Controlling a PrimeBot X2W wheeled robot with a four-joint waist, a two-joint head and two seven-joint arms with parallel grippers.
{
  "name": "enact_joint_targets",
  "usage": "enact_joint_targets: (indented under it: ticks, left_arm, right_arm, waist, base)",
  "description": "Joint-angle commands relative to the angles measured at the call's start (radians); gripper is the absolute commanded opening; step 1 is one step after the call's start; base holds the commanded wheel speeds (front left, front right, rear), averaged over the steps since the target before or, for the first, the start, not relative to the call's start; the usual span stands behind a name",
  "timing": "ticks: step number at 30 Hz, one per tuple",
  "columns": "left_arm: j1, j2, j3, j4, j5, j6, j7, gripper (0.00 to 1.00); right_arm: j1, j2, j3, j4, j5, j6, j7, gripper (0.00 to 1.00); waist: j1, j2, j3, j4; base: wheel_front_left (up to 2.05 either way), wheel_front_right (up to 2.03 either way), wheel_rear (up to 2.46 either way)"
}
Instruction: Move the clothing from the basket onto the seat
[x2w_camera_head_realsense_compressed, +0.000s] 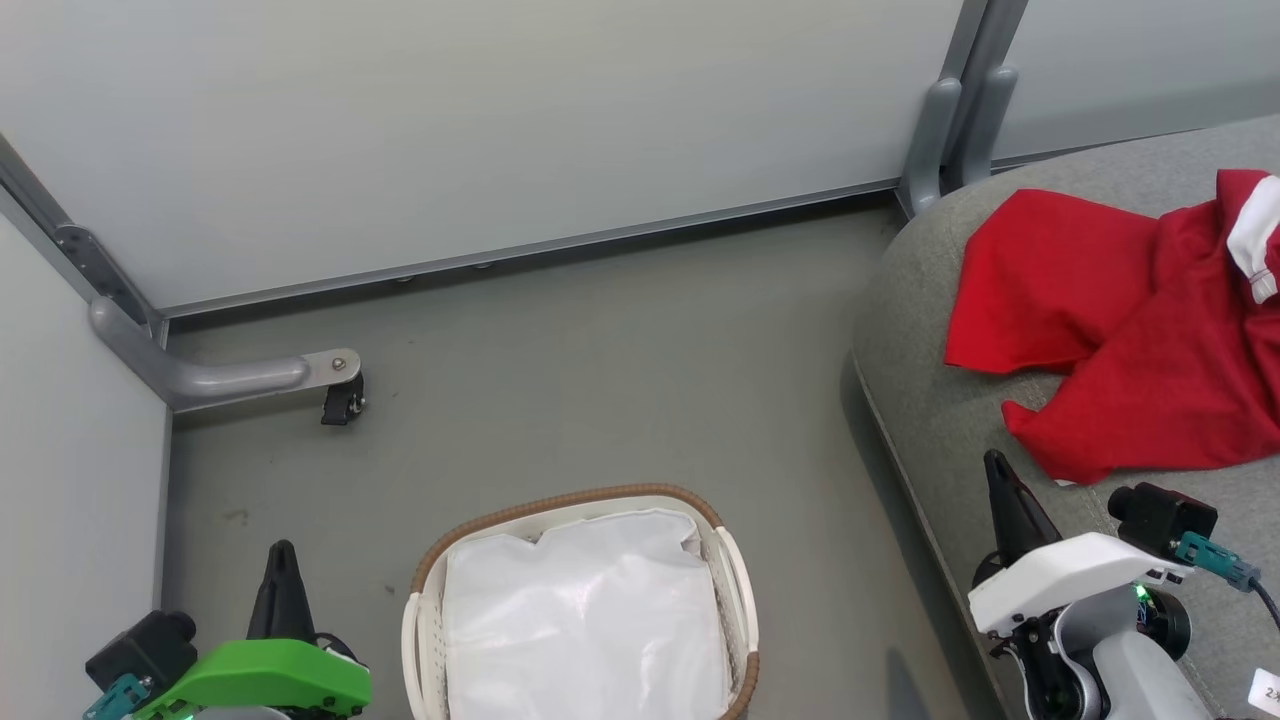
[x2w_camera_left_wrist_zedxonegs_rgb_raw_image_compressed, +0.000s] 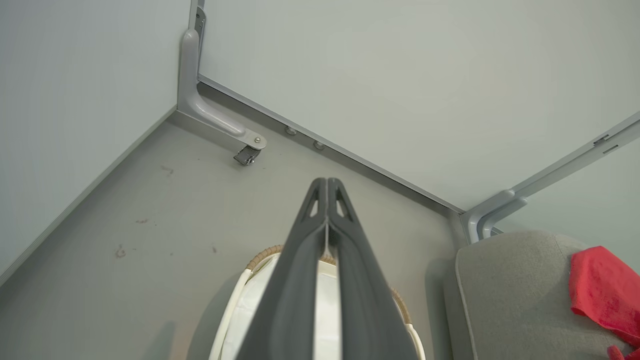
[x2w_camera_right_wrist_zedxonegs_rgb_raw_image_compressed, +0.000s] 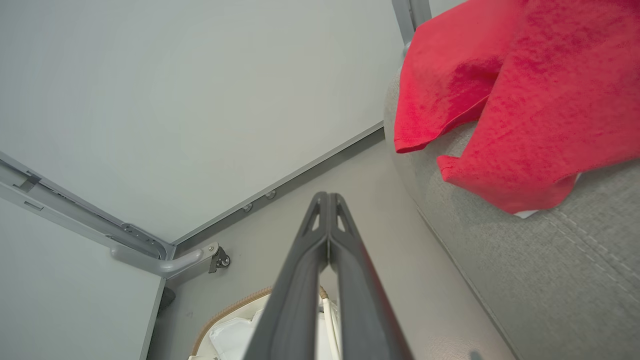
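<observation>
Plainly, the basket (x2w_camera_head_realsense_compressed: 560, 499) holds a white, perhaps plastic, liner (x2w_camera_head_realsense_compressed: 585, 620).

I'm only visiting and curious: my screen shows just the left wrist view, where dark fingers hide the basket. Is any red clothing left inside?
Observer: None that I can see. From the head view, the basket holds a white sheet.
Operator: And the other pincer, is it carrying something?
Observer: No, the right pincer is shut and empty, its tip near the clothing lying on the seat.
</observation>
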Motion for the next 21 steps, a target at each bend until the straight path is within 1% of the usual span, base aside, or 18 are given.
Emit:
enact_joint_targets:
  ticks: [1,21]
  left_arm:
    - [-0.028,0.004,0.006,-0.017,-0.041,-0.005,0.009,0.0]
    - [-0.045,0.005,0.028,-0.038,-0.3,-0.029,0.08,0.0]
  right_arm:
    - [0.002,-0.005,-0.008,-0.022,0.043,0.0,0.01,0.0]
    - [0.025,-0.006,-0.04,-0.068,0.32,0.0,0.081,0.0]
  waist:
    - [0.0,-0.0001,-0.001,0.001]
    - [0.0,-0.0001,-0.016,0.01]
  base:
    - [0.0,0.0,0.0]
    - [0.0,0.0,0.0]
